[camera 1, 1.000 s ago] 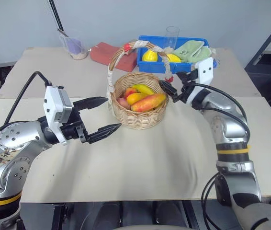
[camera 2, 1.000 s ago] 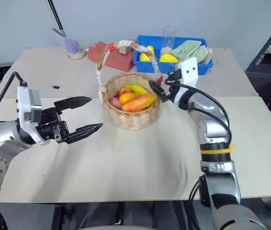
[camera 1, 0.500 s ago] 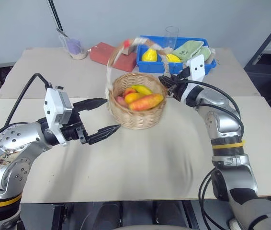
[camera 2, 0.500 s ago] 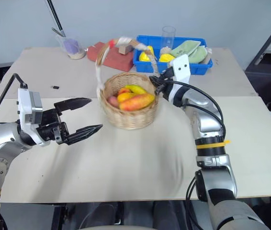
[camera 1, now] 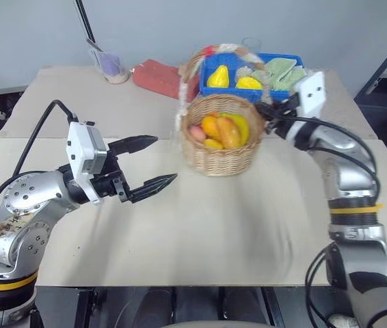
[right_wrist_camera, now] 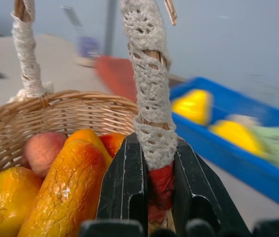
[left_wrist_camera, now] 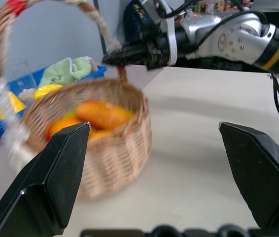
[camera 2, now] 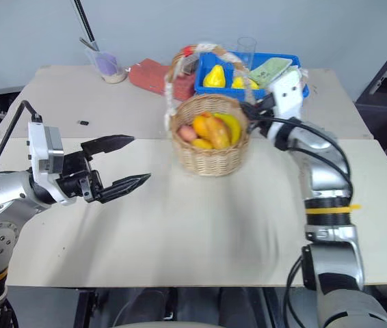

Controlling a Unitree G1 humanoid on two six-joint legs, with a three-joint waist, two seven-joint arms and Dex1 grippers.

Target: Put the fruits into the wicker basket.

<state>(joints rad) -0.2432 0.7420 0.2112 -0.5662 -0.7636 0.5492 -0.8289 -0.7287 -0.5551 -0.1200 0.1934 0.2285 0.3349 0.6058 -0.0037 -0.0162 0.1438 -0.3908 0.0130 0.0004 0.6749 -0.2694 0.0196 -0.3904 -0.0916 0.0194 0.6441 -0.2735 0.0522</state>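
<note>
Beige tabletop [camera 1: 200,225], two boards joined by a seam, against a pale grey wall.

Item 1, at 9 o'clock: left gripper [camera 1: 149,162], level above the table, its two black fingers spread wide with nothing between them, tips pointing toward 3 o'clock at the basket and well apart from it.

Item 2, at 11 o'clock on the far board: clear cup [camera 1: 111,67] with a lilac base, a utensil standing in it.

Item 3, just past it toward 12 o'clock: red block [camera 1: 158,76], lying flat.

Item 4, near centre at 1 o'clock: wicker basket [camera 1: 222,154], round and tan, its tall arched handle wrapped in white lace with red tape at the foot. Contents: the fruits [camera 1: 226,130], one bumpy yellow-orange and one smooth orange with a red blush, lying side by side on top; beside them a curved yellow banana [camera 1: 242,127], a small pinkish round fruit and a small orange one.

Item 5, behind the basket: blue bin [camera 1: 215,63], holding yellow pear-like fruits [camera 1: 219,76] and green cloths [camera 1: 279,68]; a clear glass stands at its rim.

Item 6, at 2 o'clock: right gripper [right_wrist_camera: 150,197], fingers clamped on the red-taped foot of the handle at the basket's rim.
</note>
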